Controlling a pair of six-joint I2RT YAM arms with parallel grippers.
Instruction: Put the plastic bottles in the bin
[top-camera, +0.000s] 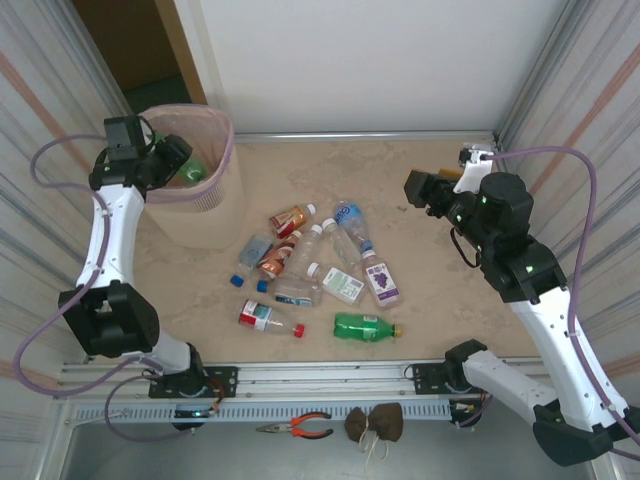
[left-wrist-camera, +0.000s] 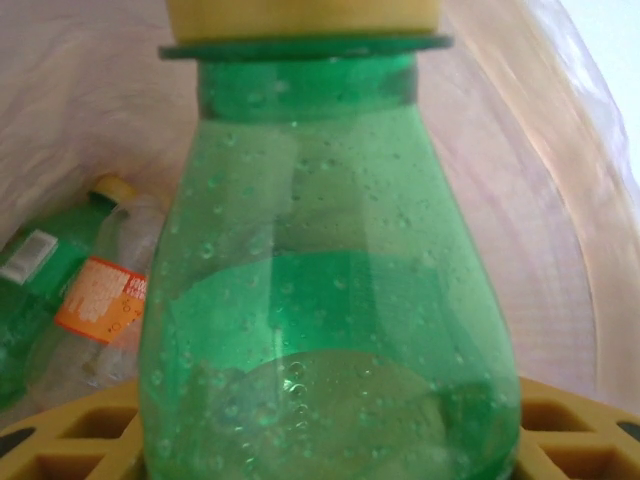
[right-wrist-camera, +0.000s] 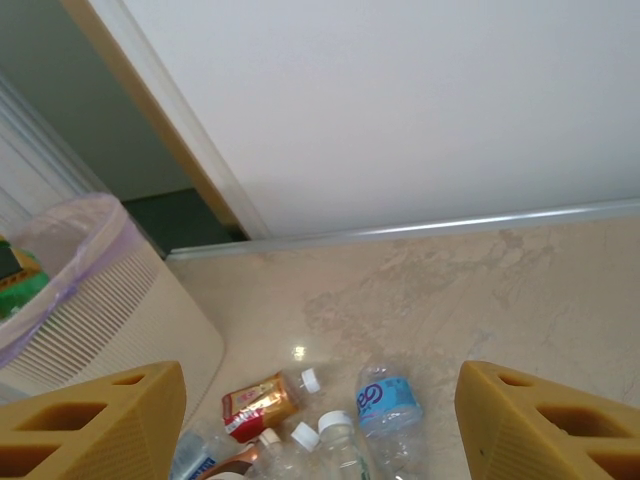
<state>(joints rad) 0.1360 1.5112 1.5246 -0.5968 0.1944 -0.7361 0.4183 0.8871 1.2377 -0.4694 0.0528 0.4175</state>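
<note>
Left hand (top-camera: 172, 158): it is clamped on a green bottle (left-wrist-camera: 330, 300). One yellow pad (left-wrist-camera: 300, 18) sits on one side and one on the other, so the bottle cannot slip out.
Green bottle's place: it is up over the mouth of the bin (top-camera: 205, 228), inside the ring of the pink bag (left-wrist-camera: 575, 200). I think it is held there so it can drop straight in and not hit the rim.
Inside the bin: two more bottles lie at the bottom, a green one with a yellow cap (left-wrist-camera: 30, 265) and a clear one with an orange label (left-wrist-camera: 100, 300).
Right hand (top-camera: 422, 188): its fingers (right-wrist-camera: 90, 425) are wide apart with nothing between them. It hangs over the right side of the bench (top-camera: 430, 300), near the pile (top-camera: 310, 265) but not touching it. It seems to wait there so the two arms do not bump.
Pile: about a dozen bottles lie on their sides in the middle of the bench, close together, some touching. One with a blue label (right-wrist-camera: 385, 398) is nearest the right hand.
Job so far: a few are in and most are not yet.
Next, I guess: the left hand lets go, and then a hand reaches for the pile.
Tricky bit: the bottles are round, so they may roll when poked.
</note>
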